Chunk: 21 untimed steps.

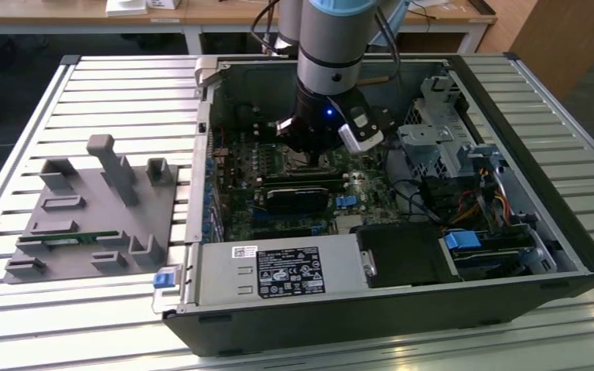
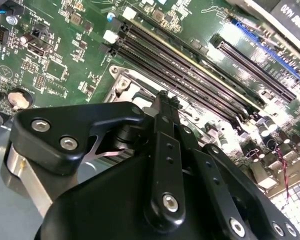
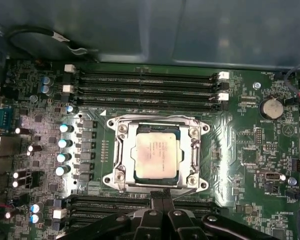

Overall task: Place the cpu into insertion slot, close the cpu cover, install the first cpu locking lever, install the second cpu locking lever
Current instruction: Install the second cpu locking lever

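The black multi-link gripper (image 3: 162, 205) is sitting at the near edge of the first wrist view, its two fingers (image 3: 156, 201) pressed together, holding nothing. Its tips are hanging just at the near rim of the small square insertion slot with a silvery metal frame (image 3: 121, 155). Just beyond them, the flat square cpu with a dull silver metal top (image 3: 156, 155) is lying level inside that slot, apart from the gripper. The thin silvery metal cpu cover with a large square window (image 3: 152, 122) is lying down around the chip, framing it. Whether the locking levers are latched cannot be told.

Past the socket, the long black memory slots (image 3: 145, 87) are running across the green circuit board (image 3: 240, 150), with a round silver coin cell (image 3: 270, 107) off to one side.

In the exterior view, the grey-and-black arm (image 1: 330, 62) is reaching down into the open black computer case (image 1: 380, 309), which is resting on the slatted metal surface (image 1: 101, 93). A grey plastic fixture tray (image 1: 90, 216) is standing at the exterior view's left, close beside the case.
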Tool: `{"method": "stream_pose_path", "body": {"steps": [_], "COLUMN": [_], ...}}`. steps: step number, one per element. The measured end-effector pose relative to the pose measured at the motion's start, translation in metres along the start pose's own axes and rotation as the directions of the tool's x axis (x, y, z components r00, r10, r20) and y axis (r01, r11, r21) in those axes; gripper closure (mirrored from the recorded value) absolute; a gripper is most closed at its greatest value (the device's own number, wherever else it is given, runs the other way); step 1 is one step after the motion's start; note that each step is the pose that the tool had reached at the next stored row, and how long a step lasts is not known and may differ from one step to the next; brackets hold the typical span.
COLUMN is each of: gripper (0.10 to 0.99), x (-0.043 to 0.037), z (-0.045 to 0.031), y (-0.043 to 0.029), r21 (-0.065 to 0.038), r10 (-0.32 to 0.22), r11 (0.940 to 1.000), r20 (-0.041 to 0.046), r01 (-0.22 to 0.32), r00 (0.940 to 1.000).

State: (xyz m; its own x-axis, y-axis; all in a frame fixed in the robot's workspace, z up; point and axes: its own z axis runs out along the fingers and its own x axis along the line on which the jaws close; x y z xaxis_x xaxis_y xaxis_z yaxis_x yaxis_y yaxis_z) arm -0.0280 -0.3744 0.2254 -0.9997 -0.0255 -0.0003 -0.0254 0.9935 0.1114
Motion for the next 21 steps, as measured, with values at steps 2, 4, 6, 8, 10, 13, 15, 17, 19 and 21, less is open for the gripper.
{"method": "stream_pose_path", "body": {"steps": [2, 4, 6, 8, 10, 13, 15, 17, 19, 21], "gripper": [0.98, 0.98, 0.98, 0.98, 0.98, 0.98, 0.98, 0.98, 0.98, 0.98], "x": [0.0003, 0.0011, 0.0033, 0.0078, 0.012, 0.013, 0.0129, 0.013, 0.0129, 0.013], "z": [-0.0003, -0.0005, -0.0007, -0.0008, -0.0007, 0.0001, 0.0008, 0.0012, 0.0019, 0.0032], "y": [-0.0022, -0.0048, -0.0065, -0.0074, -0.0078, -0.0081, -0.0082, -0.0083, -0.0084, -0.0087], "r21": [-0.013, -0.023, -0.025, -0.026, -0.026, -0.026, -0.026, -0.026, -0.027, -0.027], "r10": [0.0, 0.0, 0.0, 0.0, 0.0, 0.0, 0.0, 0.0, 0.0, 0.0], "r11": [0.9999, 0.9997, 0.9997, 0.9997, 0.9997, 0.9997, 0.9997, 0.9996, 0.9996, 0.9996], "r20": [0.0003, 0.0007, 0.0007, 0.0007, 0.0007, 0.0007, 0.0007, 0.0007, 0.0008, 0.0006], "r01": [0.0, 0.0, 0.0, 0.0, 0.0, 0.0, 0.0, 0.0, 0.0, 0.0], "r00": [1.0, 1.0, 1.0, 1.0, 1.0, 1.0, 1.0, 1.0, 1.0, 1.0]}}
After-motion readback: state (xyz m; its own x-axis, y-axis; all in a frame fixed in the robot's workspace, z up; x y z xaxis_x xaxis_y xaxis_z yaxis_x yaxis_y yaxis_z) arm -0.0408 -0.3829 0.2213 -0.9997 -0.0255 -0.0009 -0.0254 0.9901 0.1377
